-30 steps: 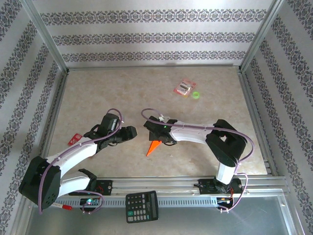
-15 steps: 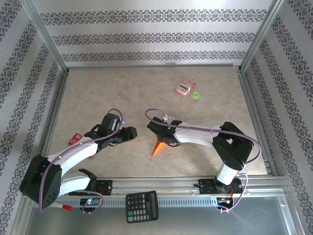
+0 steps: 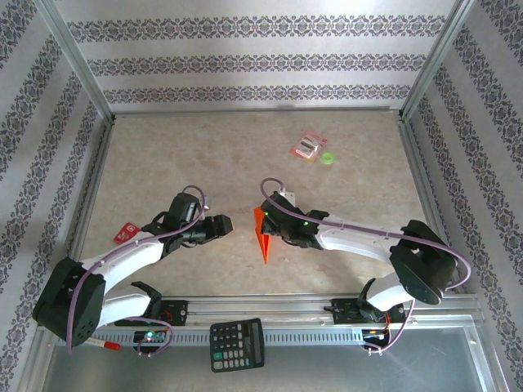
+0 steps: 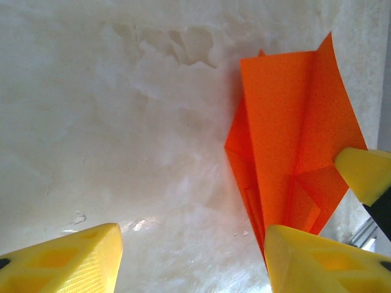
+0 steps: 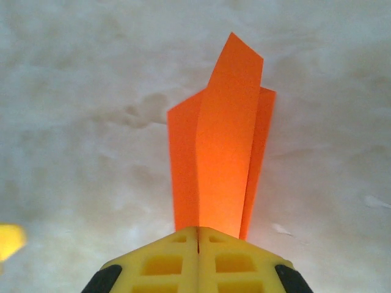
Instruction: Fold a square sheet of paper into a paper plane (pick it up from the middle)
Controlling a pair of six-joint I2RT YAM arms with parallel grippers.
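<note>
While the right gripper (image 5: 197,237) has its two yellow fingers pressed flat together with no gap between them, the paper plane (image 5: 219,159) is pinched in that grip. It is a slim dart of bright orange paper, its folded layers fanning away from the fingers toward a pointed far corner. From the overhead camera the plane sits near the middle of the worktop (image 3: 204,155), a little toward the near edge. Its sharp nose points at the rail where the arms are bolted, its wider end lies farther away, and the right gripper meets it from the right side. Whether the paper rests on the marbled surface or is held just off it cannot be told. The left gripper (image 4: 195,262) stands just to the left of the plane with its jaws apart and nothing between them. Its own camera shows pale worktop in the gap, with the orange folds beside its right-hand finger and one yellow fingertip (image 4: 365,174) of the right gripper clamped on the paper's edge. Well apart from all this, a small pink-red packet (image 3: 309,146) and a green ring (image 3: 328,158) lie close together toward the far right of the worktop. A red tag (image 3: 125,233) lies by the left edge beside the left arm — and a black calculator (image 3: 237,345) lies on the metal strip in front of the arms' bases
</note>
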